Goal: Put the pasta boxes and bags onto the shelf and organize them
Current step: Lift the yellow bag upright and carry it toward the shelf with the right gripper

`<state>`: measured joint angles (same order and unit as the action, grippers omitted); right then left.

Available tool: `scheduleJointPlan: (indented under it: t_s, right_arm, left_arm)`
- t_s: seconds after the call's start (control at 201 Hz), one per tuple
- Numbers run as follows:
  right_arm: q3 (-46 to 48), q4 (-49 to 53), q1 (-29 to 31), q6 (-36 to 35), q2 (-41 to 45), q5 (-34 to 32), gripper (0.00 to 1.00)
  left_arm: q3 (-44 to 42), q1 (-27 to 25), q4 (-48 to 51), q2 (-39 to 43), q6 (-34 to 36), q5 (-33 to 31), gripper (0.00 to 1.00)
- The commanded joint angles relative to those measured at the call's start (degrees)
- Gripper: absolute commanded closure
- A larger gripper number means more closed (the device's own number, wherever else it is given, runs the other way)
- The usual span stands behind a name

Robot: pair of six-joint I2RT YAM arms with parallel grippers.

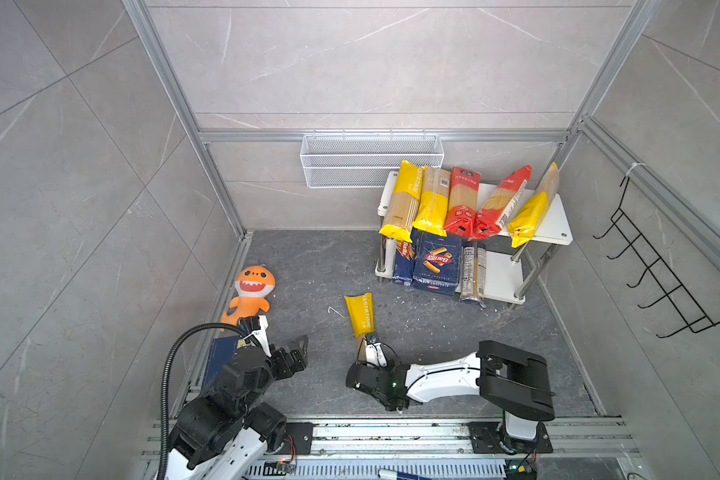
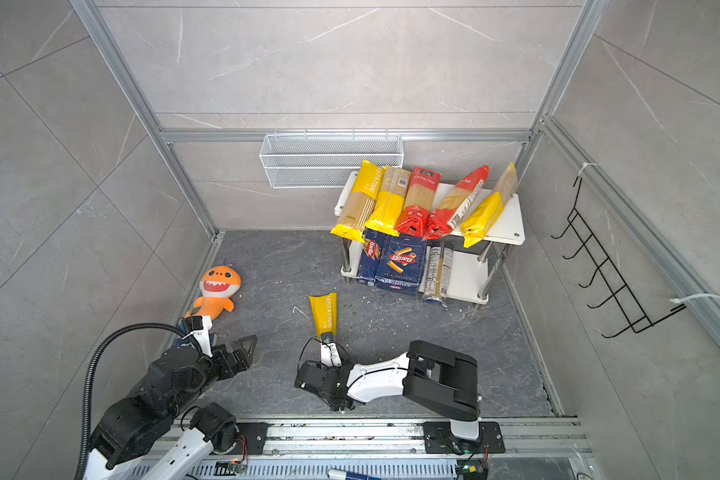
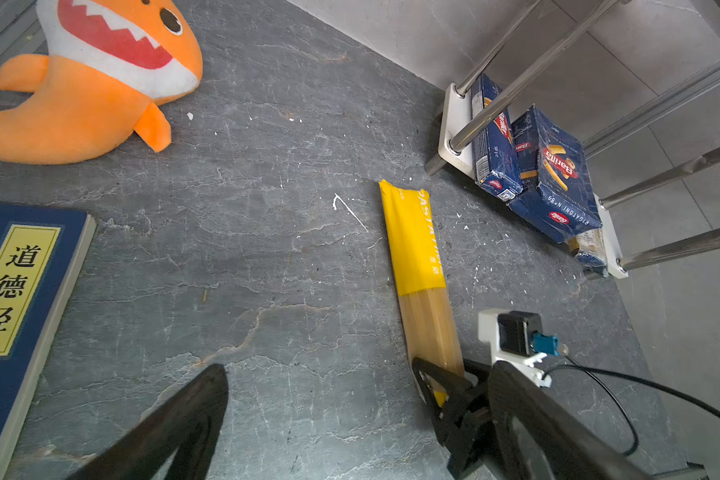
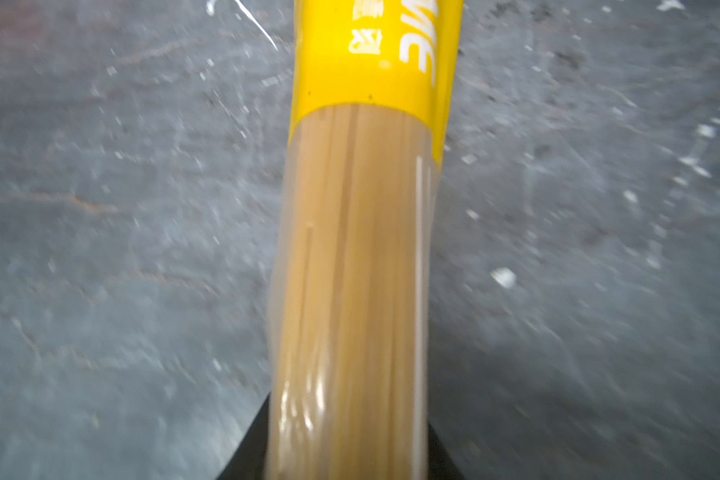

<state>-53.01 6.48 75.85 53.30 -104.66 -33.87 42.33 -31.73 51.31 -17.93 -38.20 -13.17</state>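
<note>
Slate counter [image 3: 267, 291]: right pincer [image 3: 441, 374] pinches the spaghetti bag [image 3: 416, 249] by its clear end, so lift slowly against droop; left pincer [image 1: 298, 351] spread.

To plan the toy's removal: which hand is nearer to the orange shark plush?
Left. The left hand is open just robot-side of the orange shark plush. The right hand is farther right, shut on the yellow spaghetti bag on the floor.
</note>
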Motion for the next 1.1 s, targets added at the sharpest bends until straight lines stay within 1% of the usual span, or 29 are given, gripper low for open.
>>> scheduleJointPlan:
  t_s: [0.0,0.373,0.562,0.582,0.712,0.906,1.09]
  right_arm:
    - [3.5,7.7,0.8,1.4,5.6,-0.9,0.99]
    - [11.6,18.9,3.0,3.8,28.8,-5.3,1.00]
    - [12.7,25.8,4.0,4.8,37.5,-7.7,1.00]
    - [12.7,26.6,4.1,6.3,38.3,-8.1,1.00]
    - [12.4,32.8,4.6,7.8,44.4,-10.1,1.00]
    - [10.9,42.3,4.6,9.9,51.4,-13.4,1.00]
    - [7.1,53.1,4.5,14.2,52.5,-18.9,1.00]
  left_arm:
    - [1.7,0.4,-0.3,0.4,-0.2,-0.7,0.00]
    - [1.9,0.3,-1.8,-1.4,0.6,-0.9,0.00]
    - [2.0,0.4,-2.3,-1.8,0.8,-1.0,0.00]
    - [2.0,0.4,-2.3,-1.8,0.8,-1.0,0.00]
    - [2.6,0.3,-2.4,-2.2,0.9,-0.8,0.00]
    - [3.2,0.4,-3.8,-3.9,1.4,-0.2,0.00]
    - [2.9,0.4,-8.3,-8.2,2.6,2.3,0.00]
